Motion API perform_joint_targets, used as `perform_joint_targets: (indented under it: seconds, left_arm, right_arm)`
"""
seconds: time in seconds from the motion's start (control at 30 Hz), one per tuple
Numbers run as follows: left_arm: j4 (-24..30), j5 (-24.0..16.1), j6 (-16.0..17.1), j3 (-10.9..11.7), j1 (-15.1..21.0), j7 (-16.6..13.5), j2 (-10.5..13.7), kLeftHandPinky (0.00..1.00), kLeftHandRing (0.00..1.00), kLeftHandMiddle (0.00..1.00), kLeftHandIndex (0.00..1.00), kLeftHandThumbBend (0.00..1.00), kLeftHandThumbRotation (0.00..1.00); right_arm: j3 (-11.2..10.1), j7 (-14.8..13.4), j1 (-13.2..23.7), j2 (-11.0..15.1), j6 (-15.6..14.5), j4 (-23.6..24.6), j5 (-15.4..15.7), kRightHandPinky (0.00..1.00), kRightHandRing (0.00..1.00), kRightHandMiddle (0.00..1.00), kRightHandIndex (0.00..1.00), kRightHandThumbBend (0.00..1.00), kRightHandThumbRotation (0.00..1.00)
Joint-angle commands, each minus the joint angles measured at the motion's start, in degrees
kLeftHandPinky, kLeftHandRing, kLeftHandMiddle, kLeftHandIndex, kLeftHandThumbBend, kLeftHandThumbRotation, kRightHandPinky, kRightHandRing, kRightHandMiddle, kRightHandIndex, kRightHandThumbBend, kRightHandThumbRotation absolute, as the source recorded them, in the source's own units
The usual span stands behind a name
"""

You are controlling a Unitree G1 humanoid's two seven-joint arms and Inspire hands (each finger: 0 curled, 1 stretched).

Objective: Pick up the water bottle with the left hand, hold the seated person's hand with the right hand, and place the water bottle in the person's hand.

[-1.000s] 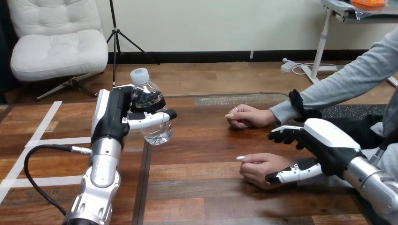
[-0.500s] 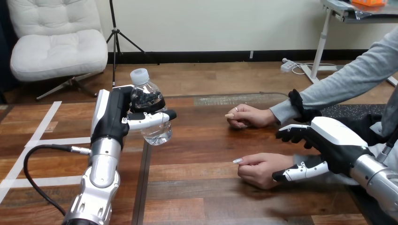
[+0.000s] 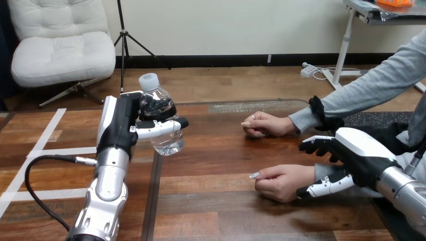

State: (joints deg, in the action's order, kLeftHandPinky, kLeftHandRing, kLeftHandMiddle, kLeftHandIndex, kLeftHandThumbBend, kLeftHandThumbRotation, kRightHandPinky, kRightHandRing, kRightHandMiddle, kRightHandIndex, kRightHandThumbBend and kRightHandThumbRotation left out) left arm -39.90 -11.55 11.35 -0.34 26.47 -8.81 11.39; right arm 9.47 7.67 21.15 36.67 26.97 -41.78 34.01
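Observation:
My left hand (image 3: 120,123) is shut on a clear water bottle (image 3: 167,142) with a white cap, held upright above the table's left half. My right hand (image 3: 360,155) is open at the right, by the wrist of the person's nearer hand (image 3: 279,182). Its thumb (image 3: 324,187) lies along the near side of that wrist and its fingers (image 3: 316,146) spread over the far side, curled round nothing. The nearer hand rests loosely closed on the wooden table (image 3: 221,155). The person's farther hand (image 3: 266,124) lies on the table behind it, in a grey sleeve.
White tape lines (image 3: 42,150) mark the table's left part. A dark mat (image 3: 374,119) covers the far right corner. Open wood lies between the bottle and the person's hands.
My right hand has drawn back a little to the right along the person's wrist. The person's nearer hand has edged slightly toward me. The left hand and bottle have stayed still.

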Motion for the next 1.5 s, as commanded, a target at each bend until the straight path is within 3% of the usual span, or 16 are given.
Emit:
perform_joint_targets:
  seconds: [0.0, 1.2, 1.47]
  left_arm:
    - [3.2, 0.3, 2.7, 0.9, 2.5, -0.1, 1.6, 0.27, 0.33, 0.37, 0.38, 0.79, 0.0]
    - [3.7, -0.1, 2.4, 1.3, 2.4, -0.4, 1.6, 0.24, 0.32, 0.37, 0.37, 0.78, 0.0]
    - [3.4, 0.0, 2.8, 1.4, 2.5, -0.3, 1.6, 0.24, 0.32, 0.36, 0.38, 0.78, 0.0]
  right_arm:
    - [0.1, 0.1, 4.0, 1.6, 0.0, 0.3, -1.2, 0.68, 0.79, 0.81, 0.81, 1.0, 0.43]
    - [0.3, 1.2, 4.1, 2.8, 0.2, -1.2, -1.2, 0.67, 0.78, 0.81, 0.8, 1.0, 0.34]
    - [0.5, 1.7, 4.3, 2.7, -1.0, -1.9, -1.0, 0.66, 0.78, 0.81, 0.8, 1.0, 0.33]
